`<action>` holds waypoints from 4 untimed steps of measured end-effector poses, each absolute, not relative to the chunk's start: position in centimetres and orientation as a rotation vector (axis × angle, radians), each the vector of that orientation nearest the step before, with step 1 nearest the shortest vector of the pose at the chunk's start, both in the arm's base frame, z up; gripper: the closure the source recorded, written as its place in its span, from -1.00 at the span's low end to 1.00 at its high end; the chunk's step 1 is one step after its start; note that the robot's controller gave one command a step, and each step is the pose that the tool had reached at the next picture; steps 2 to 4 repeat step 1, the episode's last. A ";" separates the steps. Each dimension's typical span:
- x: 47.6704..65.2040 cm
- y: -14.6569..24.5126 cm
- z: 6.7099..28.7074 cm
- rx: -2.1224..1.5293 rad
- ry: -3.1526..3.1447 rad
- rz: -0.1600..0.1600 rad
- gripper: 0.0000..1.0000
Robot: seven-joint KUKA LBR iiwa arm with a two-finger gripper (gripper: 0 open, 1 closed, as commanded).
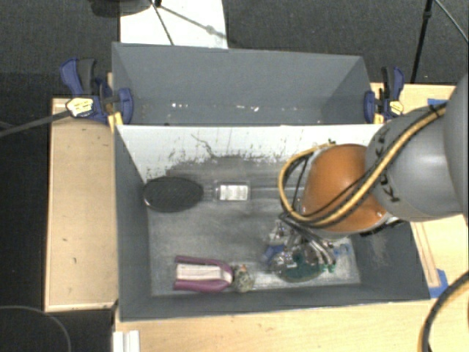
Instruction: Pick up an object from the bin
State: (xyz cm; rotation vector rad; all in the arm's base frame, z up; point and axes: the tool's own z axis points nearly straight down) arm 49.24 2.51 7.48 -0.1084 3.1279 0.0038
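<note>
Bin: grey metal bin [220, 233] with a scuffed floor and a tall back wall at 12 o'clock.
Arm: the arm [432, 167] enters from 3 o'clock and bends down over the floor's 4 o'clock area.
Wrist: a round orange cover [333, 185] sits above the claw. Yellow and black cables [293, 196] loop round its 9 o'clock side.
Claw: the claw [299, 258] is low over the floor at about 4 o'clock from the bin's centre, close to the front wall.
Claw state: cannot tell whether it is open or closed. The cover and the clutter beneath hide the tips, and no grip on any thing can be confirmed.
Thing under claw: a dark green flat thing [302, 272] with a rounded edge and small blue and white bits about it. It lies directly beneath the claw, at 4 o'clock on the floor. Contact between the two cannot be judged.
Purple item: a purple and white thing [199, 274], long and lying flat at 7 o'clock, along the front wall and well apart from the claw.
Lump: a small crumpled lump [242, 277] lies just beside the purple item's 3 o'clock end, between that item and the green thing.
Black item: a black oval thing [173, 194] lies at 10 o'clock near the left wall.
Clear piece: a clear and silver piece [232, 192] lies just beside the black oval's 3 o'clock side. Whether the two are joined cannot be told.
</note>
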 end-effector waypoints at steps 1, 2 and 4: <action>50.3 1.4 22.6 -0.114 3.128 0.000 1.00; 50.3 1.4 22.6 -0.114 3.128 0.000 1.00; 50.3 1.4 22.6 -0.114 3.128 0.000 1.00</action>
